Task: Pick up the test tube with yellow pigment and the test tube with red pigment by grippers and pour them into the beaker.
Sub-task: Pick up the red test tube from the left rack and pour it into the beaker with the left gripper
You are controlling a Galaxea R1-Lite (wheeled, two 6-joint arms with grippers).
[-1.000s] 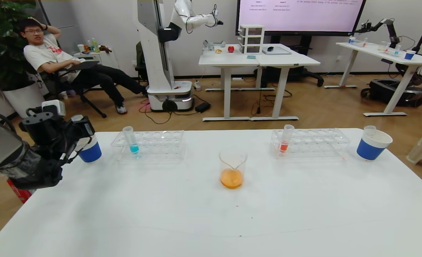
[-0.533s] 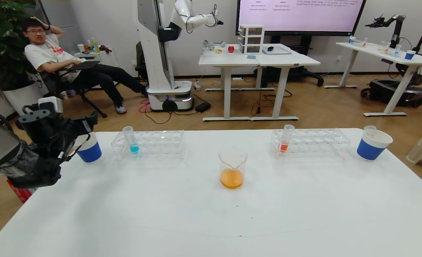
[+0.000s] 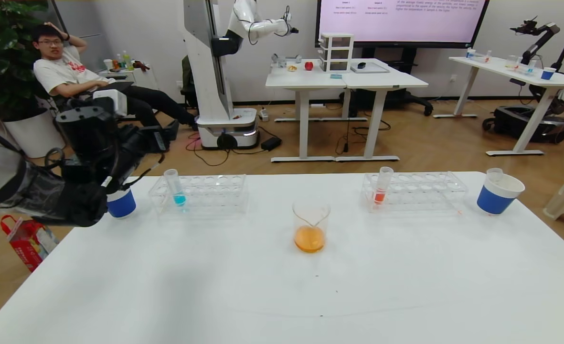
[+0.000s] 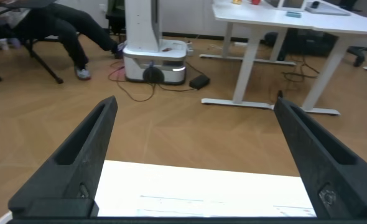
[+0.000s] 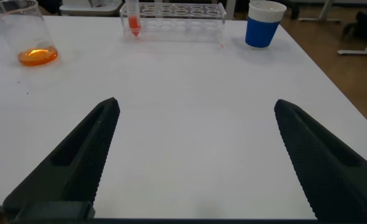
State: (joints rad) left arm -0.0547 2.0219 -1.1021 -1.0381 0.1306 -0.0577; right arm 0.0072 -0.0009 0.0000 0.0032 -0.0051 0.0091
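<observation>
The beaker stands mid-table with orange liquid at its bottom; the right wrist view also shows the beaker. A test tube with red pigment stands upright in the right-hand rack. The test tube with yellow pigment is not in view. My left gripper hangs open and empty, raised above the table's far left corner, over a blue cup. Its wrist view looks past the table's far edge with the left gripper holding nothing. My right gripper is open over bare tabletop near the front.
A second clear rack at the left holds a tube of blue liquid. Another blue cup at the far right holds an empty clear tube. A seated person and other tables lie beyond the table's far edge.
My left gripper opened above the left blue cup, then rose and swung slightly right. What it held over the cup no longer shows. Everything else is unmoved.
</observation>
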